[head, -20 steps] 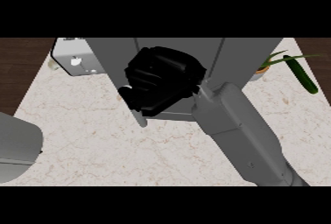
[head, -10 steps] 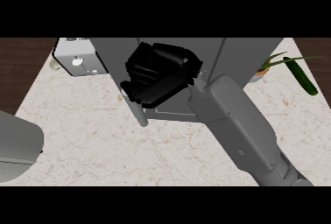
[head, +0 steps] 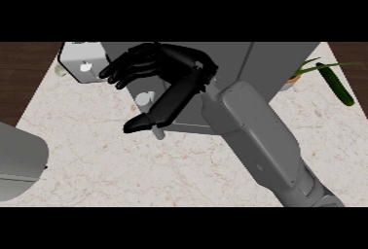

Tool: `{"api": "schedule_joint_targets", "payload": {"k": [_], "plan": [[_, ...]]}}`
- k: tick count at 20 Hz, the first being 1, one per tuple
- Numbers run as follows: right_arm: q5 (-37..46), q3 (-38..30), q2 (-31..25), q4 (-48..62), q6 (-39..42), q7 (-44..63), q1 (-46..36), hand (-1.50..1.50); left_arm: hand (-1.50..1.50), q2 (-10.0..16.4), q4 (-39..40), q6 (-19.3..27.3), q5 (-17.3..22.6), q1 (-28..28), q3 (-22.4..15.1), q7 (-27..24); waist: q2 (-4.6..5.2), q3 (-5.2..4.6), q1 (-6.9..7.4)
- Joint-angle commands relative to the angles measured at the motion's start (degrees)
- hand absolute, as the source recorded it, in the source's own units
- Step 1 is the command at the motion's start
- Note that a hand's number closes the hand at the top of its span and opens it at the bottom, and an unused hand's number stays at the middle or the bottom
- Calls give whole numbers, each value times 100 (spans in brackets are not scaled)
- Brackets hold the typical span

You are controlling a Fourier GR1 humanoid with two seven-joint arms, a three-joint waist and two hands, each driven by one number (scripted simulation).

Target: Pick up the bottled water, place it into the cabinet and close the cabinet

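Observation:
The grey cabinet (head: 277, 63) stands at the back middle of the counter. My right hand (head: 169, 68) is in front of its closed door, fingers spread and relaxed, with the thumb (head: 161, 109) stretched down to the left. It holds nothing that I can see. A pale round patch (head: 144, 99) shows just under the fingers, on the cabinet's front. It is the top of the door handle, but the hand hides the middle. The handle's lower end (head: 159, 133) pokes out below the thumb. Only my left forearm (head: 18, 163) shows, at the lower left.
A white appliance (head: 81, 62) sits at the back left, beside the cabinet. A green cucumber (head: 336, 85) and a potted plant (head: 305, 73) lie at the back right. The marble counter (head: 144, 170) ends at dark wood on both sides.
My right hand has shifted left and up across the cabinet's front. Its fingers have uncurled from a closed bunch into a spread, and the thumb now points down.

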Motion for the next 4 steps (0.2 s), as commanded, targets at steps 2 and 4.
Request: {"api": "schedule_joint_targets", "payload": {"k": [2,4], "plan": [[473,-766,-319,438,-816,-472,-905,-150,-150,32,-83,-45,-108,-108,-199,179,58,35,-25],[293,-900,-343,434,-816,-399,-1045,-150,-150,-32,-62,30,-240,-226,-314,194,69,32,-54]]}}
